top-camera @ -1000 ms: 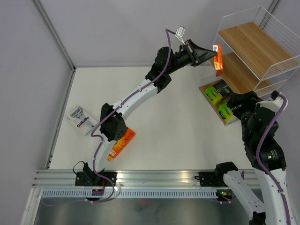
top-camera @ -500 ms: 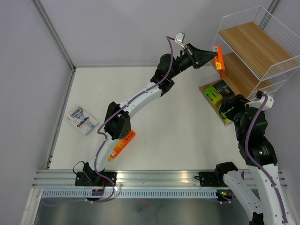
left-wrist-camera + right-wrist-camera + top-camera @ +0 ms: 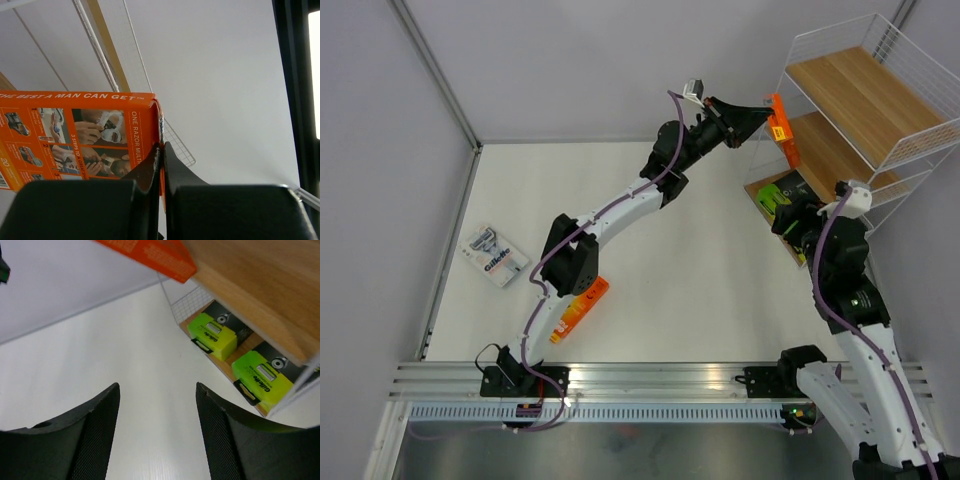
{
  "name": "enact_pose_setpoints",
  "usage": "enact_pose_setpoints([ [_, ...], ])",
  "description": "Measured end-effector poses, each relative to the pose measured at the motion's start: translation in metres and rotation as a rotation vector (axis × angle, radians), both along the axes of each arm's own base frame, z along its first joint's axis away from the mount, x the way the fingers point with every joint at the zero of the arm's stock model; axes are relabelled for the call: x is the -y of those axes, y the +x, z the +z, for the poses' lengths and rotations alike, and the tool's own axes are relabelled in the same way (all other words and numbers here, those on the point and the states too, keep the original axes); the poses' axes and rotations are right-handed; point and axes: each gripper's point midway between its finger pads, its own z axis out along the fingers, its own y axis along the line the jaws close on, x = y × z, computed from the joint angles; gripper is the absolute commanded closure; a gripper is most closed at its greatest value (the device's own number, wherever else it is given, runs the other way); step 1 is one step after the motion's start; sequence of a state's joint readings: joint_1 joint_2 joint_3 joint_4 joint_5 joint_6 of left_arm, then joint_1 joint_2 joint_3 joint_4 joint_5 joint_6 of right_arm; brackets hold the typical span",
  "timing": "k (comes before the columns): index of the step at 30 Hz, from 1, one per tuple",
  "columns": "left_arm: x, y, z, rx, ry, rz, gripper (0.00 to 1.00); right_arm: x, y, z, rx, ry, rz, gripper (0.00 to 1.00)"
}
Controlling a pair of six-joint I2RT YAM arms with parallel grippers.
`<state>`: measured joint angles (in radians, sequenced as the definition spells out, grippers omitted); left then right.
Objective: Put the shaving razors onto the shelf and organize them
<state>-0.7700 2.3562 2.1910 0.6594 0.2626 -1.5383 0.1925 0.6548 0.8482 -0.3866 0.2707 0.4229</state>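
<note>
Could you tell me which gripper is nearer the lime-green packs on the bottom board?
Right: the right gripper is open close by the lime-green packs; the left gripper is higher up, shut on an orange pack by the middle board.

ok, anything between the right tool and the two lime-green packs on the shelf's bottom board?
Nothing. In the right wrist view, only bare white table separates the open right tool from the lime-green packs.
</note>
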Motion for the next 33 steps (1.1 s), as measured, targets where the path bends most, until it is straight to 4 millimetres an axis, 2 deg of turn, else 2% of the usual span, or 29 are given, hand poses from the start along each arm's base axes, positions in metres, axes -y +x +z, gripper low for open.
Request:
enact_pose_setpoints([
  [4, 0.001, 0.001, 0.0, -0.016, 0.017, -0.008, 0.98, -0.02, 0.027, -0.007, -0.01, -0.061, 0.112, 0.38],
  [5, 0.001, 0.002, -0.001, -0.022, 0.02, -0.01, 0.98, -0.023, 0.033, -0.005, 0.002, -0.082, 0.131, 0.47],
  [7, 0.0, 0.004, -0.002, -0.033, 0.024, -0.011, 0.98, -0.024, 0.046, -0.001, 0.031, -0.133, 0.145, 0.57],
  [8, 0.0, 0.005, -0.002, -0.038, 0.027, -0.013, 0.98, -0.024, 0.052, 0.0, 0.039, -0.152, 0.148, 0.66],
  [10, -0.001, 0.007, -0.004, -0.046, 0.032, -0.013, 0.98, -0.024, 0.067, -0.001, 0.049, -0.202, 0.151, 0.72],
  [13, -0.002, 0.008, -0.004, -0.056, 0.037, -0.021, 0.98, -0.024, 0.086, -0.015, 0.031, -0.254, 0.153, 0.72],
  [16, -0.002, 0.008, -0.005, -0.062, 0.039, -0.03, 0.98, -0.024, 0.095, -0.024, 0.049, -0.281, 0.15, 0.73],
  [19, -0.003, 0.008, -0.006, -0.061, 0.043, -0.034, 0.98, -0.02, 0.103, -0.025, 0.084, -0.296, 0.115, 0.75],
  [23, -0.006, 0.007, -0.008, -0.067, 0.055, -0.039, 0.98, -0.015, 0.125, -0.024, 0.101, -0.334, 0.073, 0.78],
  [25, -0.009, 0.006, -0.011, -0.076, 0.062, -0.038, 0.98, -0.012, 0.134, -0.02, 0.102, -0.357, 0.051, 0.77],
  [28, -0.015, 0.001, -0.015, -0.091, 0.074, -0.036, 0.98, -0.003, 0.144, -0.005, 0.121, -0.39, -0.006, 0.75],
  [33, -0.011, -0.004, -0.035, -0.139, 0.125, -0.059, 0.98, 0.009, 0.148, 0.025, 0.17, -0.408, -0.083, 0.73],
])
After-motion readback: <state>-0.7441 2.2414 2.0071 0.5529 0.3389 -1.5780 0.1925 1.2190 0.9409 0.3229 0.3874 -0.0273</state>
